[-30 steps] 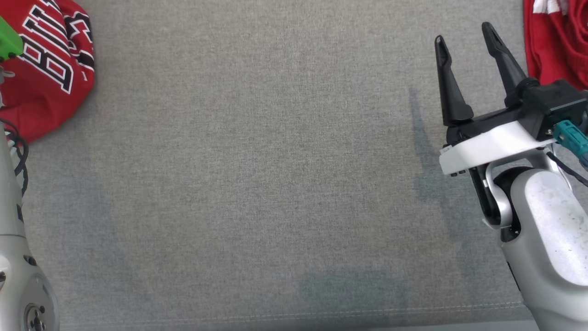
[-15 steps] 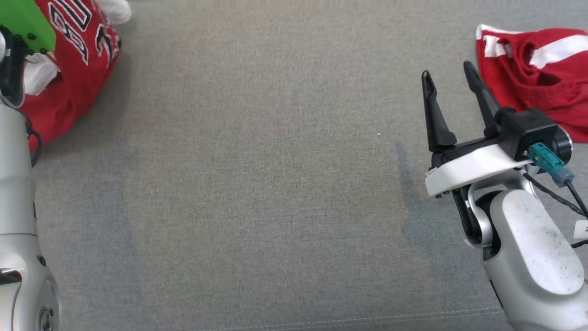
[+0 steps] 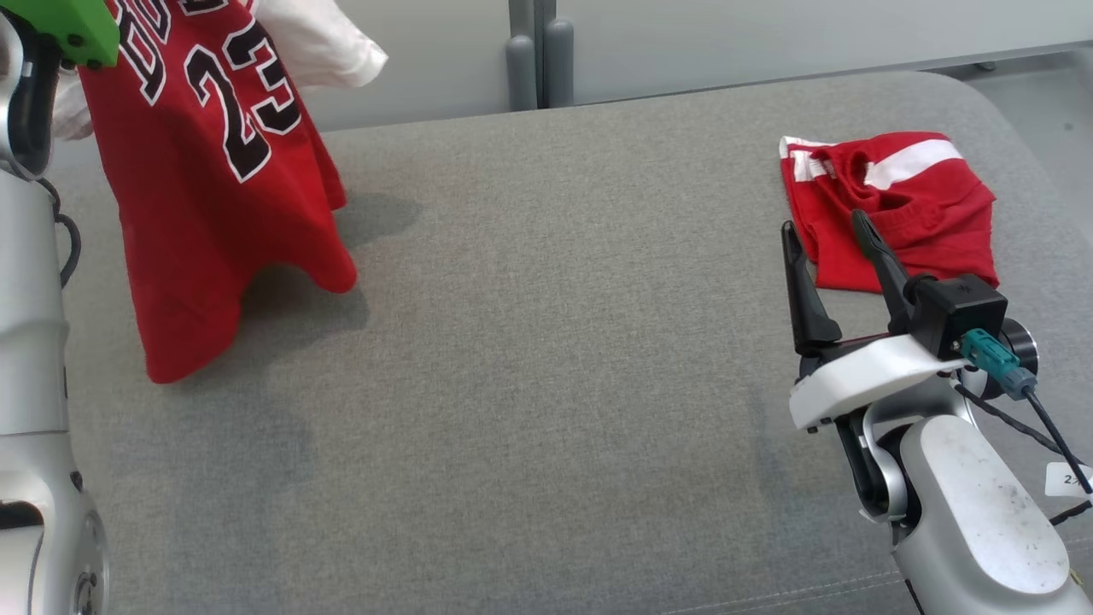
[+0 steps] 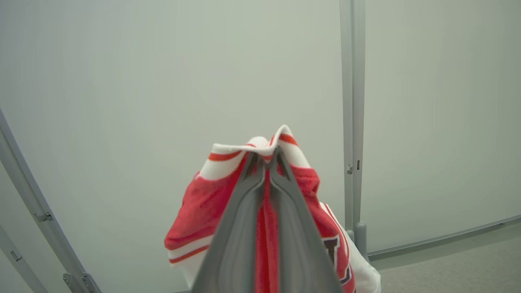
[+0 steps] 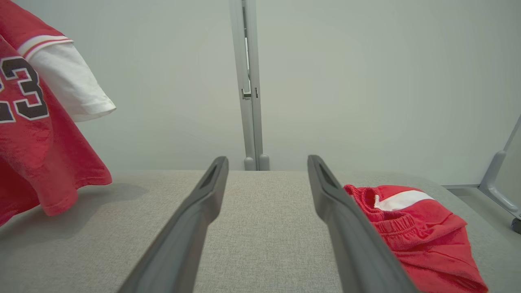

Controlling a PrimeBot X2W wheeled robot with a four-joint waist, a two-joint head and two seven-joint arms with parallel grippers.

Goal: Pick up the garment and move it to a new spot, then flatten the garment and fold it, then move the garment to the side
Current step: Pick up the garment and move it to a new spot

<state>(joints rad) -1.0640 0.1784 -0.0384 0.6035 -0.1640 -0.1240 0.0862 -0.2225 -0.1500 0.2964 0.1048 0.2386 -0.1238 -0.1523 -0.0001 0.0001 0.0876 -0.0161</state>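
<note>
Grey fabric counter (image 3: 546, 342). Left tool (image 4: 266, 156) pinching red no. 23 jersey (image 3: 205, 213), which hangs far left with its hem touching the counter. Right tool (image 3: 824, 231) spread, empty, just beside red shorts (image 3: 922, 205), far right.

Soft red cloth jersey (image 3: 205, 213), matt grey woven upholstery (image 3: 546, 342) (smooth silvery forearm (image 3: 982, 512) shell)

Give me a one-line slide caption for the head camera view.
Red number 23 jersey hangs at left over the grey surface; open right gripper hovers beside red shorts.
</note>
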